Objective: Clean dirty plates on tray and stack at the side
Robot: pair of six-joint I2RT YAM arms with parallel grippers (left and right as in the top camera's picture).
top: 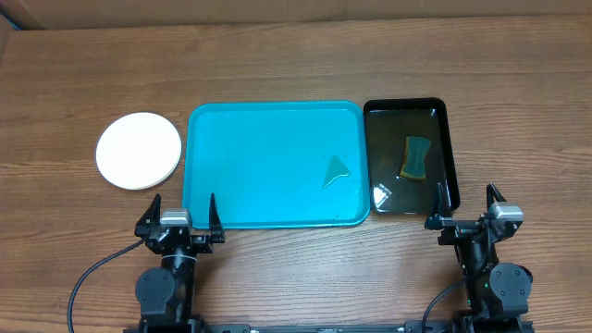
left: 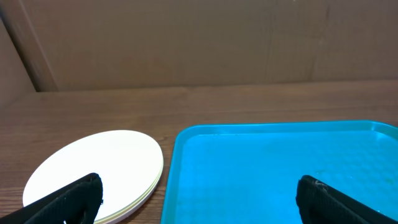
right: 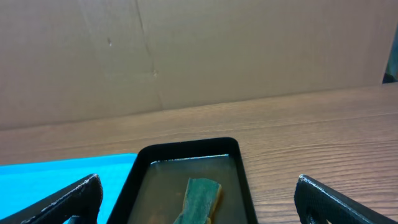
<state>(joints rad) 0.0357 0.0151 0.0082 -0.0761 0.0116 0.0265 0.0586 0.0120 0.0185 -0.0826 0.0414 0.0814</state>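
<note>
The plates (top: 139, 150) lie in one stack on the table left of the turquoise tray (top: 268, 166), a white plate on top; a pale yellow-green edge shows in the stack in the left wrist view (left: 99, 168). The tray holds no plates, only a small wet patch (top: 336, 171); it also shows in the left wrist view (left: 280, 174). My left gripper (top: 180, 216) is open and empty at the tray's front left corner. My right gripper (top: 465, 215) is open and empty just in front of the black tray.
A glossy black tray (top: 448, 153) with water holds a green and yellow sponge (top: 415, 157), right of the turquoise tray; both show in the right wrist view, the tray (right: 245, 180) and sponge (right: 200, 198). A cardboard wall (left: 199, 43) stands behind the table.
</note>
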